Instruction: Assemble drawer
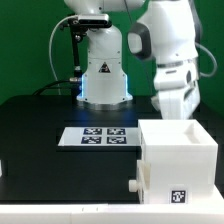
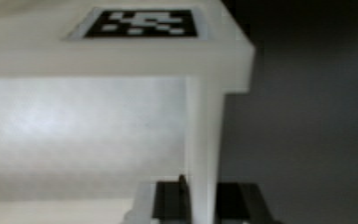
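I see the white drawer (image 1: 178,160) standing on the black table (image 1: 40,140), with the gripper (image 2: 199,196) clamped on a thin wall of another white part behind it.

Nearest the exterior camera, the drawer sits at that view's lower right, close to the table's front edge, a small square tag (image 1: 180,197) on its facing side. Just beyond it, toward the exterior view's left, the marker board (image 1: 100,137) lies flat, apart from the drawer. The dark tabletop to the left stands open. Farther back rises the arm's white base (image 1: 103,70), and the arm comes down behind the drawer. Only my wrist view shows the grip: two dark fingers (image 2: 169,200) straddle the upright white wall, another tag (image 2: 146,23) on the top face beyond.
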Tool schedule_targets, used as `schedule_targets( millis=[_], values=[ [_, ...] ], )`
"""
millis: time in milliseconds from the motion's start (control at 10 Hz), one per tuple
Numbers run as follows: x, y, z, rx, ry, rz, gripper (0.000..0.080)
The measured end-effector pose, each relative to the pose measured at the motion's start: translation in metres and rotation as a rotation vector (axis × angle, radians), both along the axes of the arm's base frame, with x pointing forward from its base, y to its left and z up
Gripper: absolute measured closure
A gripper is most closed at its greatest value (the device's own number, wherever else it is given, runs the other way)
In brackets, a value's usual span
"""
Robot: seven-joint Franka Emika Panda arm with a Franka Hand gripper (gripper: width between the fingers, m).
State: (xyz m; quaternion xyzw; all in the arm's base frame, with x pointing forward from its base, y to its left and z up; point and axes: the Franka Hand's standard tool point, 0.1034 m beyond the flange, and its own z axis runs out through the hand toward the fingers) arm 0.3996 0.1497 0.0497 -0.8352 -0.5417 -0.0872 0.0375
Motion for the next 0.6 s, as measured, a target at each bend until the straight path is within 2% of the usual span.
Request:
schedule_targets(
  millis=[100,200,400,500,600],
  values=[
    [0.007,-0.030,0.017,-0.046,-0.007,0.026,0.0762],
    [0.017,-0.063,0.027,-0.084,-0.006,0.072,0.0762],
    [0.053,-0.120,0.038,-0.115,0.030,0.158,0.0762],
    [0.063,-0.133,0.029,-0.101,0.051,0.156,0.0762],
    [0.076,-0.136,0.028,-0.088,0.068,0.080,0.0762]
  ],
)
